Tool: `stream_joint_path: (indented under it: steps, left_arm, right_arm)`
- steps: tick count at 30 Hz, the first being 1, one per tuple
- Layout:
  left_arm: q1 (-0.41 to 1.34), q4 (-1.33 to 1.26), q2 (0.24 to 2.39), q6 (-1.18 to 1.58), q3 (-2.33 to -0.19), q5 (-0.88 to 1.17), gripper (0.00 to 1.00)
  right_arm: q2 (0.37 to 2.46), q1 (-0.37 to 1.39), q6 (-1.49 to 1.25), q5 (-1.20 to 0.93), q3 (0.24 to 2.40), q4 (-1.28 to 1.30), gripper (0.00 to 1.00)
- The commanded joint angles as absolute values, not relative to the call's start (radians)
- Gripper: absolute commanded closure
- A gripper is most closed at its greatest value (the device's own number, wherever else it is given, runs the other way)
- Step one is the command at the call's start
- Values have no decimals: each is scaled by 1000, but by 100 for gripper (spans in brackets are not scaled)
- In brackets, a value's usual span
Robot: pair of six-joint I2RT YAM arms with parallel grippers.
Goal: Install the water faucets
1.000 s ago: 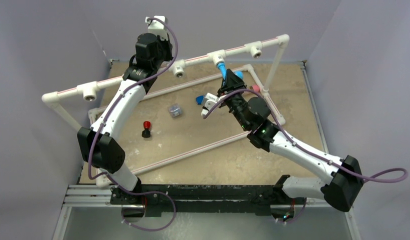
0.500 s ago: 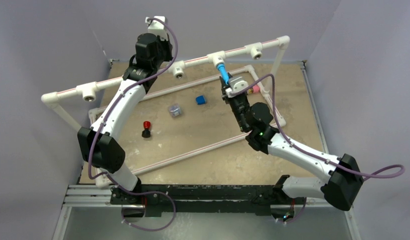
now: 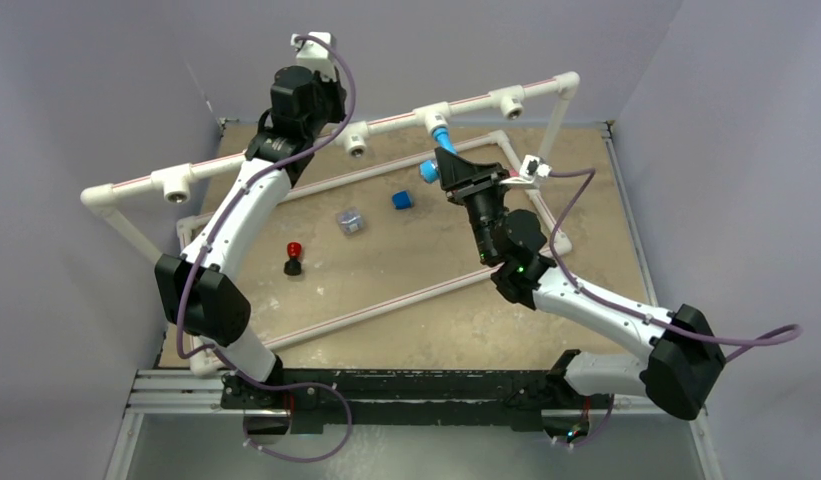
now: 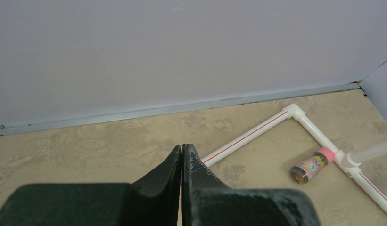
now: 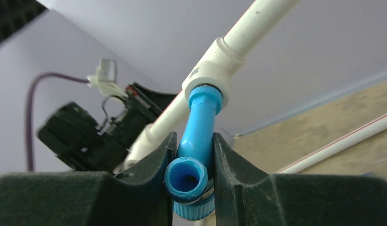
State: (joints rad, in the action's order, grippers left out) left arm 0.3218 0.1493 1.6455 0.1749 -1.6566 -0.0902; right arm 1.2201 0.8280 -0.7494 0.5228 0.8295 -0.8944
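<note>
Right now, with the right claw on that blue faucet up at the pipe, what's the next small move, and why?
Probably twist the right claw a little to seat the faucet deeper. The claw is shut on it, and its end already sits in the mouth of the white tee fitting, so turning looks better than releasing.

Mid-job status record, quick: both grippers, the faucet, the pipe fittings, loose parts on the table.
right gripper: shut on the water faucet, one finger on either side of its body
water faucet: upper end inside the tee fitting on the raised pipe; cannot tell if fully seated
left gripper: shut, empty, up near the back wall
open fittings: three on the same pipe, no faucet in them
loose on table: dark-blue cube, red-capped piece, small clear piece, pink-capped cylinder
</note>
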Motion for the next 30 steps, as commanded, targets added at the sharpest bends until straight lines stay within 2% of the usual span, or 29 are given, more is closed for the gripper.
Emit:
stream_joint_path:
  steps: [1,8,11,12,15,16,19,21,26,30]
  left_arm:
    - [328,241,1677,195,-1620,-60,100]
    - [328,242,1682,197,-1622,-50,100]
    - [328,246,1684,196,-1629,-43,100]
    - [328,246,1684,196,-1629,-43,100]
    - [328,246,1684,193,-1628,-49,100]
    - [328,244,1684,193,-1628,-49,100]
    - [328,245,1686,193,-1629,-49,100]
    - [328,246,1686,192,-1629,-53,100]
    - [328,245,1688,189,-1629,-58,100]
    - [328,245,1691,189,-1630,-59,100]
  right_arm:
    - [1229,865,-1316,383,814,-1085,100]
    - [1233,864,-1593,395,834,-1088,100]
    - [1223,861,-1617,388,860,-1050,100]
    - [1213,861,-1616,389,866,-1019,91]
    - [1188,861,-1592,392,864,-974,88]
    - [1177,859,-1574,389,860,-954,82]
    - [1138,857,-1517,394,838,-883,54]
    - [1107,856,-1492,400,804,-865,43]
    - [1020,853,-1420,408,737,-803,29]
    - [938,848,-1332,427,705,-714,24]
